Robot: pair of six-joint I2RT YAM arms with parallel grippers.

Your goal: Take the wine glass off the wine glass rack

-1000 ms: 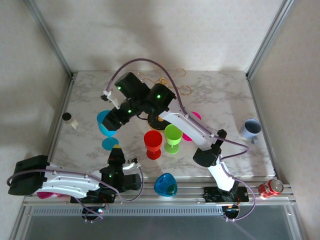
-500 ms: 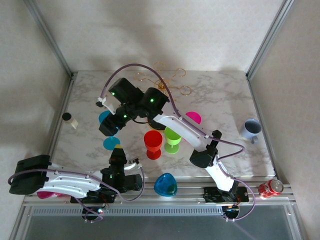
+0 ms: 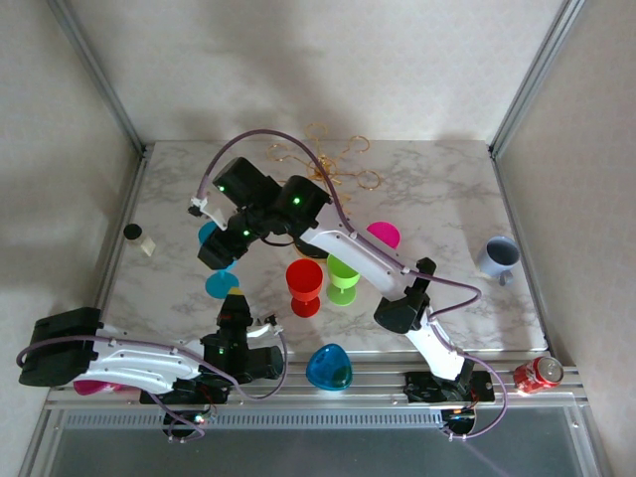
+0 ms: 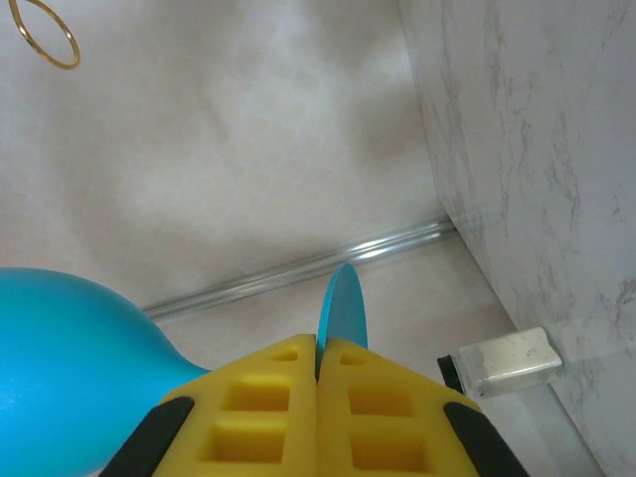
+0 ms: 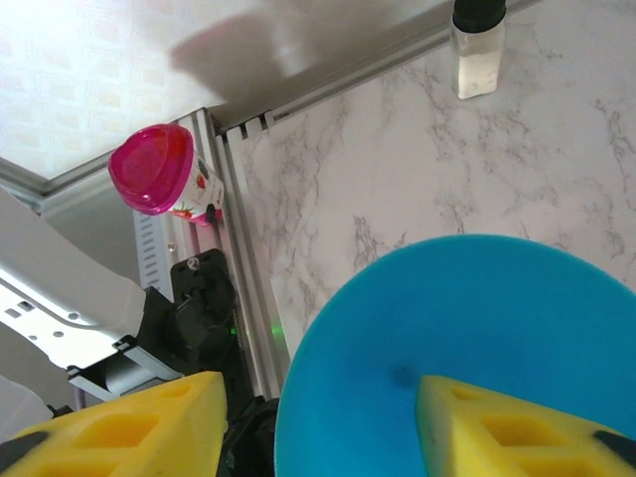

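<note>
Since a second ago the right arm has come down a little, so the bowl of the blue wine glass point(image 3: 222, 283), which then showed wide, is now mostly tucked under the right claw point(image 5: 308, 407). The glass's round foot has hardly shifted.

The glass is off the gold wire rack point(image 3: 333, 159) and well apart from it, over the left front part of the marble table point(image 3: 437, 189), between the two claws. Its foot is clear of the table.

From the right wrist, the yellow fingers point(image 5: 119, 422) are spread wide: one overlaps the blue bowl and the other stands clear of it.

The left claw point(image 4: 318, 346) has its fingers pressed together. The foot's thin blue edge shows at the slit between the tips; it is pinched there.

A red glass point(image 3: 305, 283) and a green glass point(image 3: 344, 273) stand side by side nearby.
</note>
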